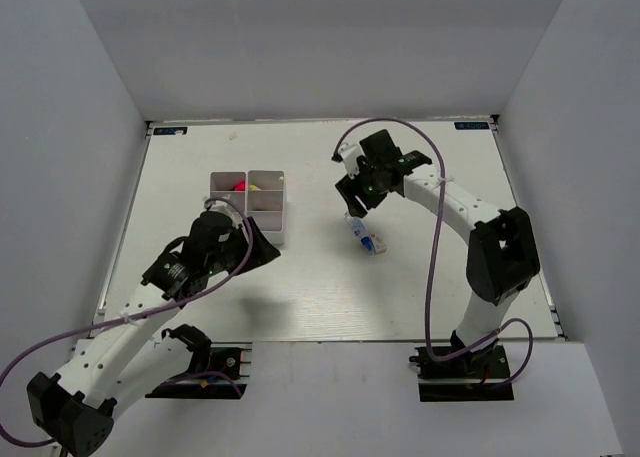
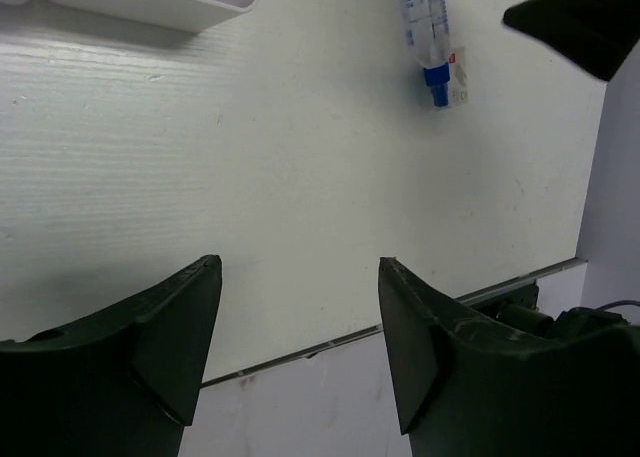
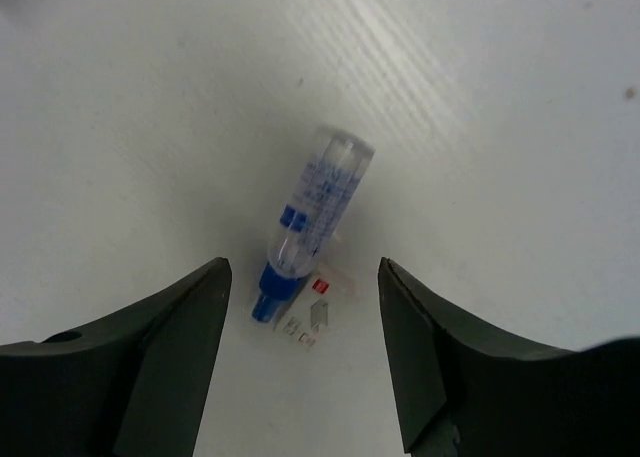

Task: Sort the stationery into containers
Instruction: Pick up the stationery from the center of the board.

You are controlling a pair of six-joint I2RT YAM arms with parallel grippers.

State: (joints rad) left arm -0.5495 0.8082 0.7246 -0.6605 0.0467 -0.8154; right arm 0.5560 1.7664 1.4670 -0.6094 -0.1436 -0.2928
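Just beside the tube lies a small printed label

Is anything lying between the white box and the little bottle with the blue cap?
No. In the top view, only bare table stretches between the box and the bottle. The left wrist view shows the same.
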